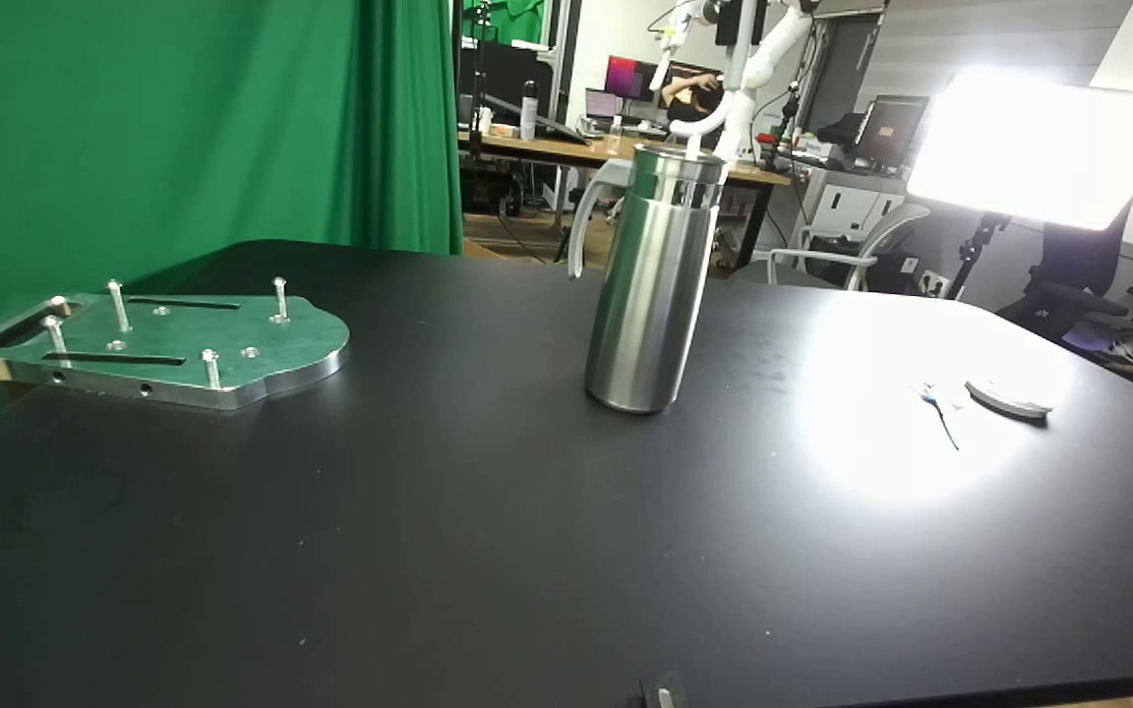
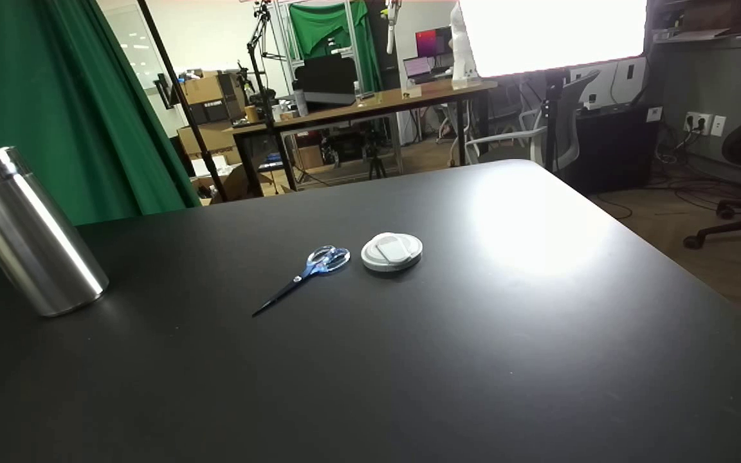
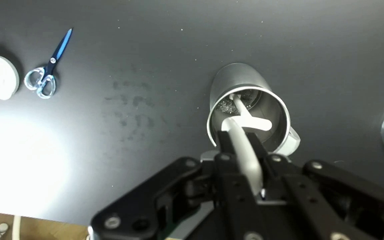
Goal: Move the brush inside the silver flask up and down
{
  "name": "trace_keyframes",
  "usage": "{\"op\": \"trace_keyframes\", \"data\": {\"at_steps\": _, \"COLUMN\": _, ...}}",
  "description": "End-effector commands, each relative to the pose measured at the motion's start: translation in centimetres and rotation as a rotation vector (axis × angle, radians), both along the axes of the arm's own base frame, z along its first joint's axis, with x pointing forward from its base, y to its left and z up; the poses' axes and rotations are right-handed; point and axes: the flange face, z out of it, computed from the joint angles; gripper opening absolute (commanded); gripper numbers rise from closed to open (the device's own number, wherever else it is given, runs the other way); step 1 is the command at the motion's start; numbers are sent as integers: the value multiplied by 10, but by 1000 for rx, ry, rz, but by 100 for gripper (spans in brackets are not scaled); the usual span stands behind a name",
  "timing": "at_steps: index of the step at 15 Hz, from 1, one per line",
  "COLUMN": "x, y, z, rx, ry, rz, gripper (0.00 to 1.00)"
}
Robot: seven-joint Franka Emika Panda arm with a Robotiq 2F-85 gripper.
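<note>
Wrist view shows my gripper [image 3: 241, 142] with its jaws clamped on the brush [image 3: 253, 123], its smooth white handle pinched between them. Past them the handle meets a rounded crosspiece, and a slim stem runs down inside the silver flask [image 3: 238, 75]. At the foot of that stem I get a dark, speckled, glinting patch [image 3: 226, 106]; bristle or wet steel, I can't tell.

In both exterior views the flask stands on the matte black tabletop [image 1: 488, 511]: a tall cylinder of brushed steel, with a slightly narrower, mirror-bright collar and a round mouth where a little of the brush's white shows. Its thin, pale side handle curves downward in an exterior view, where folds of a green curtain [image 1: 183, 118] hang behind a metal plate [image 1: 212, 329]. That plate is well apart from the flask, thick and silvery at the edge, green-looking on top, cut with long slots and carrying four upright bolts [image 1: 279, 300].

On the flask's opposite side I have scissors [image 2: 298, 279] with clear, bluish loops and dark tapering blades. The loops lie just beside a white lid [image 2: 391, 252], a low disc with a raised tab. Dull blotches [image 3: 140, 101] mark the tabletop between scissors and flask, and a white glare [image 1: 881, 433] spreads below a rectangular light panel [image 1: 1048, 147].
</note>
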Motion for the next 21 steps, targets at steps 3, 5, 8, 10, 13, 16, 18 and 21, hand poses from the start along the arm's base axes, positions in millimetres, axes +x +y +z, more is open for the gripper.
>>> {"op": "trace_keyframes", "data": {"at_steps": 3, "x": -8, "y": -2, "z": 51, "rx": 0, "ry": -46, "rz": -22, "gripper": 4}}
{"op": "trace_keyframes", "data": {"at_steps": 5, "x": -11, "y": -3, "z": 67, "rx": 8, "ry": -68, "rz": -22, "gripper": 4}}
{"op": "trace_keyframes", "data": {"at_steps": 8, "x": -17, "y": -5, "z": 91, "rx": 20, "ry": -109, "rz": -22, "gripper": 4}}
{"op": "trace_keyframes", "data": {"at_steps": 10, "x": -20, "y": -5, "z": 105, "rx": 22, "ry": -133, "rz": -21, "gripper": 4}}
{"op": "trace_keyframes", "data": {"at_steps": 13, "x": -23, "y": -7, "z": 118, "rx": 27, "ry": -163, "rz": -25, "gripper": 4}}
{"op": "trace_keyframes", "data": {"at_steps": 16, "x": -23, "y": -6, "z": 114, "rx": 22, "ry": -155, "rz": -25, "gripper": 4}}
{"op": "trace_keyframes", "data": {"at_steps": 18, "x": -22, "y": -6, "z": 104, "rx": 15, "ry": -135, "rz": -25, "gripper": 4}}
{"op": "trace_keyframes", "data": {"at_steps": 21, "x": -19, "y": -3, "z": 84, "rx": 8, "ry": -100, "rz": -19, "gripper": 4}}
